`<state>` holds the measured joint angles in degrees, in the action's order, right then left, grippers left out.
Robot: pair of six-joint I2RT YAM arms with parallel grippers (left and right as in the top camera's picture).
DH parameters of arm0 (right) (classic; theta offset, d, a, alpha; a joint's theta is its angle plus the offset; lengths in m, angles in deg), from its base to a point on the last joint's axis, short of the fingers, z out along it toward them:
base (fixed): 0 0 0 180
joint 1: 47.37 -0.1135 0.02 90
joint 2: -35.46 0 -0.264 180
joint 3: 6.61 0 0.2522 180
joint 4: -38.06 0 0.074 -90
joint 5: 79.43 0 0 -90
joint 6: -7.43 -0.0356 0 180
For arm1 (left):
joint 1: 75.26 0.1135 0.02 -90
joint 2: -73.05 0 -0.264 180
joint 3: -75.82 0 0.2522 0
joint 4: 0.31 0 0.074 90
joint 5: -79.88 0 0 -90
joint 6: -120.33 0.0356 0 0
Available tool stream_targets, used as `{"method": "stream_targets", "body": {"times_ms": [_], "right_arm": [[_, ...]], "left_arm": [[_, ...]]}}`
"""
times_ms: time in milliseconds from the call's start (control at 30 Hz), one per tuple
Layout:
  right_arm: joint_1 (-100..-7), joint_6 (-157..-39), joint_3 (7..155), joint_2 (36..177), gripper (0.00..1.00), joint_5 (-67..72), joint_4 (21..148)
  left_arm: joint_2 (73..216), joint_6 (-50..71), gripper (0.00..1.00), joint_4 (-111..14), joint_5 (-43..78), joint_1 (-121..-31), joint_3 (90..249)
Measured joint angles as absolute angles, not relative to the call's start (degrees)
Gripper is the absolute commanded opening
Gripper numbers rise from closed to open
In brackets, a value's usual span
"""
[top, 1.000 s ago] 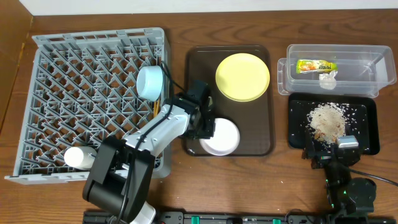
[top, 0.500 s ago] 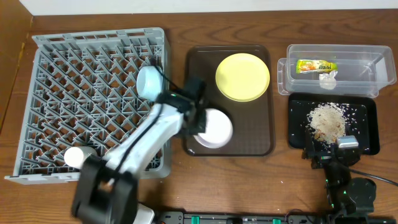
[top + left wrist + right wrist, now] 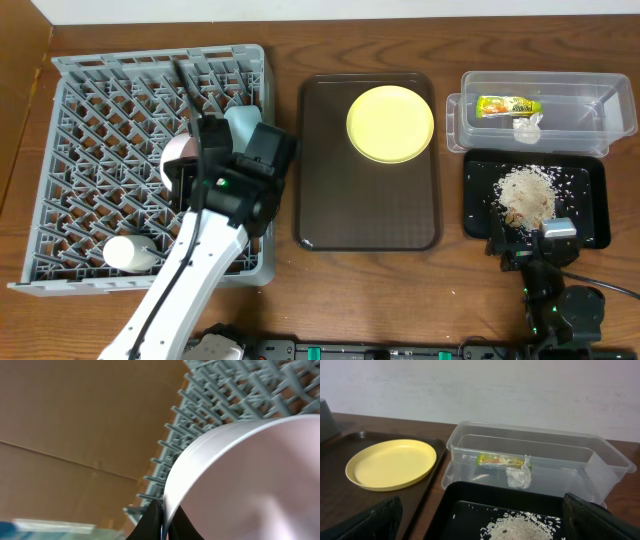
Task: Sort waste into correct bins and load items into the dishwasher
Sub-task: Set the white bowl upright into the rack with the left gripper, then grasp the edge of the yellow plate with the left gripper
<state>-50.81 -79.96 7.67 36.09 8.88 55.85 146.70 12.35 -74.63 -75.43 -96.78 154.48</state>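
My left gripper point(image 3: 198, 158) is shut on the rim of the small white bowl point(image 3: 176, 165) and holds it tilted over the grey dish rack point(image 3: 90, 150). In the left wrist view the fingers point(image 3: 162, 521) pinch the bowl's rim point(image 3: 240, 475) above the rack's pegs point(image 3: 225, 390). The light-blue bowl point(image 3: 243, 122) and white cup point(image 3: 128, 252) sit in the rack. The yellow plate point(image 3: 390, 123) lies on the brown tray. The wrapper point(image 3: 508, 105) and tissue point(image 3: 527, 126) lie in the clear tub point(image 3: 590, 95). Rice point(image 3: 527, 192) lies in the black tray point(image 3: 590, 225). My right gripper point(image 3: 530, 245) is open and empty. The chopsticks are hidden.
The dark brown serving tray point(image 3: 370, 215) lies between the rack and the bins. In the right wrist view the open fingers point(image 3: 485, 527) frame the black tray point(image 3: 470, 495), with the plate point(image 3: 390, 464) to the left and the tub point(image 3: 600, 460) behind.
My left gripper lifted the white bowl off the brown tray and carried it left, over the dish rack. The right arm has not moved.
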Motion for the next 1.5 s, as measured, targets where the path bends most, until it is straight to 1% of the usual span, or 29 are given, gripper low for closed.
{"method": "stream_targets", "body": {"times_ms": [167, 500, 800, 833, 900, 933, 1067, 1167, 1300, 1433, 1500], "right_arm": [[-50.8, -80.0, 7.7, 36.1, 0.99, 8.9, 55.8], [-50.8, -80.0, 7.7, 36.1, 0.99, 8.9, 55.9], [-50.8, -80.0, 7.7, 36.1, 0.99, 8.9, 55.8], [-50.8, -80.0, 7.7, 36.1, 0.99, 8.9, 55.8], [-50.8, -80.0, 7.7, 36.1, 0.99, 8.9, 55.9], [-50.8, -80.0, 7.7, 36.1, 0.99, 8.9, 55.9], [-50.8, -80.0, 7.7, 36.1, 0.99, 8.9, 55.9], [-50.8, -80.0, 7.7, 36.1, 0.99, 8.9, 55.8], [-50.8, -80.0, 7.7, 36.1, 0.99, 8.9, 55.8], [-50.8, -80.0, 7.7, 36.1, 0.99, 8.9, 55.9], [-50.8, -80.0, 7.7, 36.1, 0.99, 8.9, 55.8]], "left_arm": [[151.9, 12.6, 0.07, -75.5, -79.5, -96.7, 151.6], [164.0, 12.7, 0.08, -75.7, -80.7, -96.7, 150.0], [165.6, 12.5, 0.08, -78.5, -80.7, -98.4, 150.0], [165.6, 12.4, 0.13, -78.8, -80.5, -98.8, 150.0], [165.6, 12.2, 0.34, -79.4, -79.5, -99.9, 150.0], [165.6, 12.4, 0.39, -79.7, -78.9, -100.4, 150.0], [165.6, 12.2, 0.41, -79.6, -72.3, -103.1, 150.0], [165.6, 12.2, 0.47, -79.7, -68.1, -104.4, 150.0], [165.0, 12.0, 0.49, -79.7, -60.5, -105.0, 151.7], [161.8, 11.0, 0.55, -78.6, -49.6, -105.1, 155.5], [159.2, 10.7, 0.58, -75.8, -42.6, -105.1, 157.1]]}}
